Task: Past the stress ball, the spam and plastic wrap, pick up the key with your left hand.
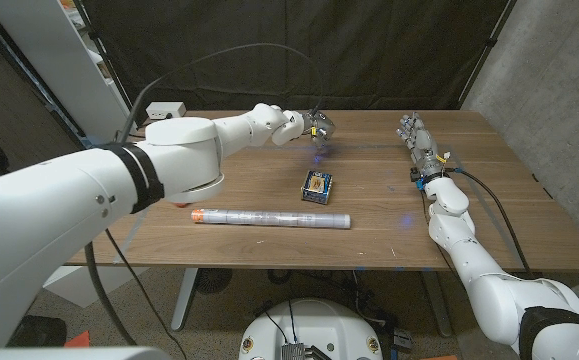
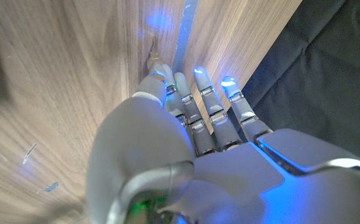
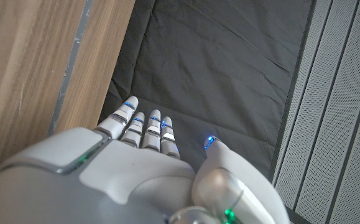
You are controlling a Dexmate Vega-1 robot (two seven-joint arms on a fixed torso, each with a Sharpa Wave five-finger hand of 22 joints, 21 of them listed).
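Left robot hand (image 1: 321, 127) is extended over the far middle of the brown wooden desk (image 1: 239, 240). In the left wrist view its fingers (image 2: 206, 99) lie straight and close together, the small metal key (image 2: 154, 55) pinched between thumb and fingertip above the desk. Blue spam tin (image 1: 317, 185) and long clear plastic wrap roll (image 1: 271, 217) sit nearer the robot. Right robot hand (image 1: 418, 140) waits at the far right, fingers straight and slightly apart, holding nothing.

spam (image 1: 317, 185) behind plastic wrap (image 1: 271, 217), mid-table (image 1: 219, 140)
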